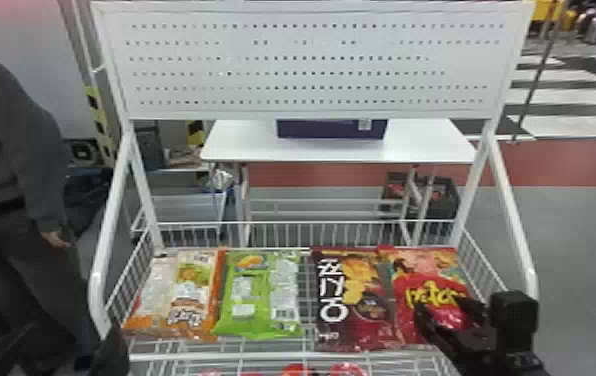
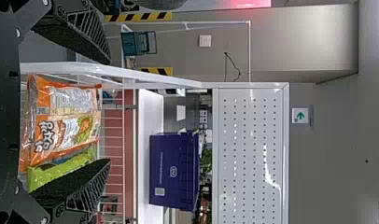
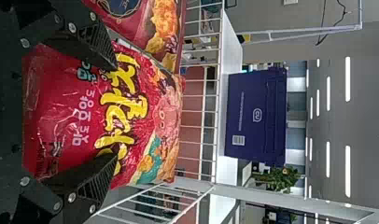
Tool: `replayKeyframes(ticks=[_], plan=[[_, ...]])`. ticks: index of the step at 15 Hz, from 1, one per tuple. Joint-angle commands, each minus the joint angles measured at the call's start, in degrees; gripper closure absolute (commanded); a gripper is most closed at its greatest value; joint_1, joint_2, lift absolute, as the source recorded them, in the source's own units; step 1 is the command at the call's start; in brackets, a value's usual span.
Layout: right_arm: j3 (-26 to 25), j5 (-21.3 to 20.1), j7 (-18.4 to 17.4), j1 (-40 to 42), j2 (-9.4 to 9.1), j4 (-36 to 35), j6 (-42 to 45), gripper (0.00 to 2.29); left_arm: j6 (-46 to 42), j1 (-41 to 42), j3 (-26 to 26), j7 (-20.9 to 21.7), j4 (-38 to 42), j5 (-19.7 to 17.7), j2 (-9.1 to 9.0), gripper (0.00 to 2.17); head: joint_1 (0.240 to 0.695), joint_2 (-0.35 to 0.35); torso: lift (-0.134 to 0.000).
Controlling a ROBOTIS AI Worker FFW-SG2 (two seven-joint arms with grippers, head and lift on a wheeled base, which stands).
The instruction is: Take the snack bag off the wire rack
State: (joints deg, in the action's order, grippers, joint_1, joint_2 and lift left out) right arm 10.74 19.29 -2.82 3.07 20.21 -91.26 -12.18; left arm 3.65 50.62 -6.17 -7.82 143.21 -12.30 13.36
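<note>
Snack bag [image 3: 145,102], most likely the red one at your right end of the row, lay face up on the wire rack [image 1: 262,356], beside the dark bag [image 1: 352,300], with the green bag [image 1: 262,295] and the orange bag [image 1: 182,295] farther left. You had your right gripper [image 3: 116,113] at its near part, the two fingers standing apart with the printed face showing between them. You had nothing clamped there, as far as the wrist view told, though you could not tell whether either finger touched the bag. Your left gripper [image 2: 108,112] was parked over the left side of the rack, its fingers also apart and holding nothing. So you had the approach about done, by my judgement, and the real work ahead: closing on the bag, lifting it and carrying it off the rack were all undone. Your next move called for settling the fingers around enough of the film for a firm grip, then easing them together. You could have had it slip or crumple under a shallow pinch, or drag the dark bag, whose edge lay close by.
</note>
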Motion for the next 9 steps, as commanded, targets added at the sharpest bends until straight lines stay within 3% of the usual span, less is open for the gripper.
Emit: replayKeyframes(ticks=[1, 3, 9], plan=[[-0.01, 0.39, 0.09, 0.09, 0.00, -0.41, -0.44, 1.92, 0.18, 0.00, -0.07, 0.00, 0.06, 0.00, 0.00, 0.15, 0.499, 0.000, 0.000], [-0.01, 0.83, 1.67, 0.35, 0.00, -0.76, -0.27, 2.12, 0.18, 0.00, 0.02, 0.00, 0.06, 0.09, 0.00, 0.15, 0.499, 0.000, 0.000], [-0.80, 1.01, 1.67, 2.29, -0.09, -2.87, -0.09, 2.20, 0.35, 0.44, 0.02, -0.09, 0.76, 0.09, 0.09, 0.15, 0.499, 0.000, 0.000]])
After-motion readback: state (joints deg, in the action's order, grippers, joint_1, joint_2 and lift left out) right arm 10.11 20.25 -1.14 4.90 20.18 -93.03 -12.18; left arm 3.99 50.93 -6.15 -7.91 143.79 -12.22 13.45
